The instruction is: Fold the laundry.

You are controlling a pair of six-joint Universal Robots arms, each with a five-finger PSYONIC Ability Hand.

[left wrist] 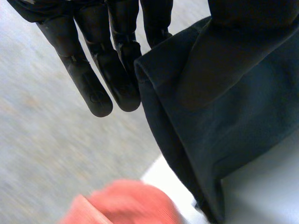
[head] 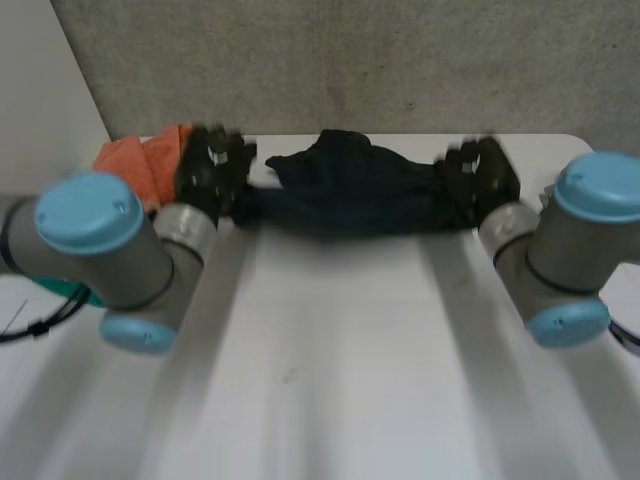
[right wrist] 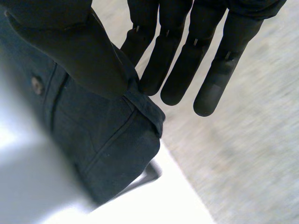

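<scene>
White table [head: 330, 350]: near its far edge the dark garment [head: 350, 195] is stretched between left hand [head: 210, 165] and right hand [head: 485, 175], each pinching 1 end between thumb and straight fingers. Likely the spreading step; next, lay it flat, clear of the orange cloth [head: 140, 160]

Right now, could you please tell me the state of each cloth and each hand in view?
dark garment: unfolded, bunched, held stretched between both hands.
left hand: shut on one end of the dark garment, thumb pinching it against straight fingers.
right hand: shut on the other end, same pinch.
orange cloth: crumpled heap beside the left hand.
</scene>
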